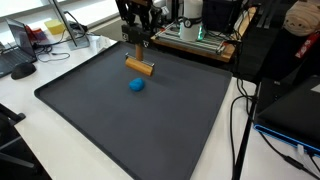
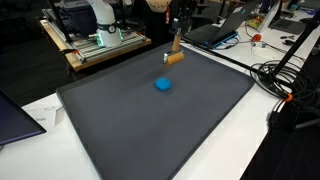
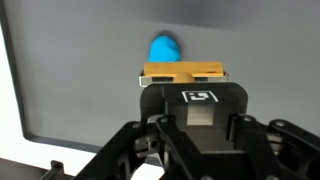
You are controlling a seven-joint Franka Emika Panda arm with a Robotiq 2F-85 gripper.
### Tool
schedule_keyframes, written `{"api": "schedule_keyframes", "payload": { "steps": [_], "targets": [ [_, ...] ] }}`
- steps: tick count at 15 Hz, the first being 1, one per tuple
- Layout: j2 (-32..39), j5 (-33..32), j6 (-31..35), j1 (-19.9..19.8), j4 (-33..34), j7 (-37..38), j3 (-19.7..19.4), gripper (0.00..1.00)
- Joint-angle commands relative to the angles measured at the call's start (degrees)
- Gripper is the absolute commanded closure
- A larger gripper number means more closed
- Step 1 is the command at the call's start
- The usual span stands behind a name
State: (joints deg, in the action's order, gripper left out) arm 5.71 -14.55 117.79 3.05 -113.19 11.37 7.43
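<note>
A dark grey mat point(image 1: 130, 130) covers most of the white tabletop point(image 2: 235, 140). Near the mat's far edge the hand point(image 1: 137, 45) points down, its jaws drawn narrow on a wooden roller point(image 1: 139, 67). The roller hangs clear above the mat. A blue lump point(image 1: 137, 85) lies on the mat just nearer than the roller. Beyond the mat are a wooden frame point(image 2: 100, 45) holding a machine, a laptop point(image 2: 215, 30) and black cables point(image 2: 285, 80).

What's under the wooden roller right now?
Only the dark mat shows beneath the wooden roller in the gripper; the spot directly under it is covered. The blue object lies apart, beside it.
</note>
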Motion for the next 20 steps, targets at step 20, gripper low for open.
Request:
{"api": "schedule_keyframes", "payload": {
  "steps": [20],
  "targets": [
    [3.7, 9.5, 3.3, -3.7, -1.3, -21.7, -5.7, 0.78]
  ]
}}
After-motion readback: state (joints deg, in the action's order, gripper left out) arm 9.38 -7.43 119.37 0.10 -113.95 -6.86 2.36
